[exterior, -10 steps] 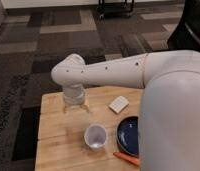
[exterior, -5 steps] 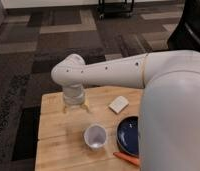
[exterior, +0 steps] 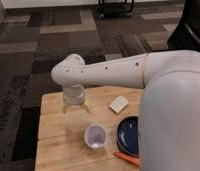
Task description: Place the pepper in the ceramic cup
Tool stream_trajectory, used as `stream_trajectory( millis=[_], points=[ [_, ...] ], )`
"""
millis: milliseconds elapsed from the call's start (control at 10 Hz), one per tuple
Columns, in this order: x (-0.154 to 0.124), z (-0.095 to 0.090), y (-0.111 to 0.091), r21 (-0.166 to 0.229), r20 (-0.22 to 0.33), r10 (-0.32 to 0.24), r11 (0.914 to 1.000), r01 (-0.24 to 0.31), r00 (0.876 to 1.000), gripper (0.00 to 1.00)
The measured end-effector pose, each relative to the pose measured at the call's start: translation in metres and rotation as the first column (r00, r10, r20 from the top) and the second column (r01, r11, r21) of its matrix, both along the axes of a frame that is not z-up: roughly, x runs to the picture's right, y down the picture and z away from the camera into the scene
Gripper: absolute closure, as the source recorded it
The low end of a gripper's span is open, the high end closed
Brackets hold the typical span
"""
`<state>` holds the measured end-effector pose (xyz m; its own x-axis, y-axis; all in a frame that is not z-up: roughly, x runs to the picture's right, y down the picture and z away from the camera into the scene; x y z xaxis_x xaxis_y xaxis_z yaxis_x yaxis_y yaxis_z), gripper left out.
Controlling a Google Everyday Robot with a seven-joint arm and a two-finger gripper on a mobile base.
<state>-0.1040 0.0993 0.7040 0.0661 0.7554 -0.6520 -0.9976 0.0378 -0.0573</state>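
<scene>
Saw the gripper (exterior: 74, 104) above the table's (exterior: 53, 131) far left, grip unreadable; found the pepper (exterior: 127, 158) lying crosswise near-right, nearer than the cup (exterior: 95, 136).

White arm (exterior: 113, 72) extends from the large rounded body segment (exterior: 173, 115) at right, running roughly level toward the left and ending in a rounded joint (exterior: 68, 72). At this bend the wrist (exterior: 73, 94) turns straight down. The gripper (exterior: 74, 106) hangs directly beneath the wrist, pointing downward, left of centre.
</scene>
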Motion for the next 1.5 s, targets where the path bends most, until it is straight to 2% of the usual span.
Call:
stream_trajectory(
  millis=[1200, 1500],
  points=[
    [0.002, 0.000, -0.001, 0.003, 0.000, -0.002, 1.0000, 0.002, 1.000, 0.35],
    [0.012, 0.000, -0.002, 0.005, 0.021, -0.034, 0.9994, 0.034, 0.999, 0.35]
  ],
)
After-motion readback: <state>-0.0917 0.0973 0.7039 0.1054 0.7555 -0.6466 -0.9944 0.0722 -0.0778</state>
